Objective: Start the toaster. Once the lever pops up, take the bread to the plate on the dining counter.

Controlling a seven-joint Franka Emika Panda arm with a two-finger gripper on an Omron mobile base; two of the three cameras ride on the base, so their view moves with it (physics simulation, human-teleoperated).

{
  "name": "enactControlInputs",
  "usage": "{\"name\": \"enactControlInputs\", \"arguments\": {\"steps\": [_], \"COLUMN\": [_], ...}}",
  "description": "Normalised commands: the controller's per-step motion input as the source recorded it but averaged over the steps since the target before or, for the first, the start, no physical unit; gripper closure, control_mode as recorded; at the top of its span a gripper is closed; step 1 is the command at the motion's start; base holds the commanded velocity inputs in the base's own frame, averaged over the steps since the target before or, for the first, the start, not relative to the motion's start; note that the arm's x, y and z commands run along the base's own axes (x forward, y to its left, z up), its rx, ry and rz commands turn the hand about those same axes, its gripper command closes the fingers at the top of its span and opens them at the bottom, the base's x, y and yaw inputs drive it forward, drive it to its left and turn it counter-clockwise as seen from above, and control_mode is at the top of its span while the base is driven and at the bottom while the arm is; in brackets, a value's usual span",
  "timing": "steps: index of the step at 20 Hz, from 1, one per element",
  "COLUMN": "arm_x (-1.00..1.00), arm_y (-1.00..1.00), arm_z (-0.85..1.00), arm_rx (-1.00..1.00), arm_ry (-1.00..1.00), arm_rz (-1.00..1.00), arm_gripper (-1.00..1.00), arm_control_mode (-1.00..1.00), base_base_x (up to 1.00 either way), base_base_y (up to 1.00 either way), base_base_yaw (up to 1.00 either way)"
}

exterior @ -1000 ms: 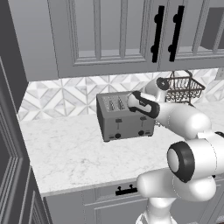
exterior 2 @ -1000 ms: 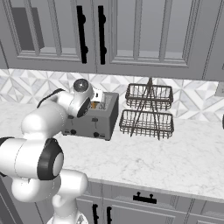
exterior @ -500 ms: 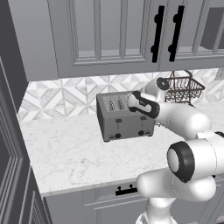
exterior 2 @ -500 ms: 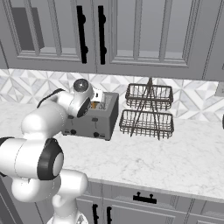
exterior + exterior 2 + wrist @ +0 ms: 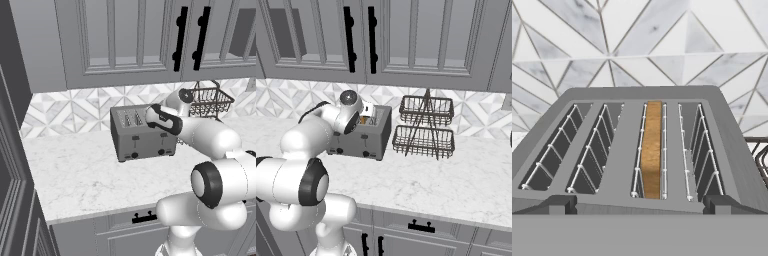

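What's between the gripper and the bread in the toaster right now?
Nothing visible. In the hand view the open gripper looks down at the toaster at a slant, and the bread stands in the third slot from the left with its top edge uncovered.

One toaster (image 5: 143,132), one bread (image 5: 652,149), four slots

- Toaster (image 5: 142,135): grey metal body, matt, smooth; thin bright wire guides in the slots.
- Bread (image 5: 652,149): tan, dry-looking crust edge, matt.
- Counter (image 5: 90,175): white marble with grey flecks, smooth, faint sheen.
- Backsplash (image 5: 662,45): marble-look tiles, polished.
- Rack (image 5: 423,127): dark metal wire.
- Cabinets (image 5: 406,40): grey painted panels, matt; black handles.
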Motion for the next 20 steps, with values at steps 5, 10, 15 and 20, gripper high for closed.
{"name": "enactControlInputs", "arguments": {"steps": [5, 10, 15, 20], "arm_x": [0.0, 0.0, 0.0, 0.0], "arm_y": [0.0, 0.0, 0.0, 0.0], "arm_z": [0.0, 0.0, 0.0, 0.0], "arm_rx": [0.0, 0.0, 0.0, 0.0], "arm_ry": [0.0, 0.0, 0.0, 0.0], "arm_rz": [0.0, 0.0, 0.0, 0.0], "arm_gripper": [-1.0, -1.0, -1.0, -1.0], "arm_control_mode": [-1.0, -1.0, -1.0, -1.0], "base_base_x": [0.0, 0.0, 0.0, 0.0], "base_base_y": [0.0, 0.0, 0.0, 0.0], "base_base_yaw": [0.0, 0.0, 0.0, 0.0]}}
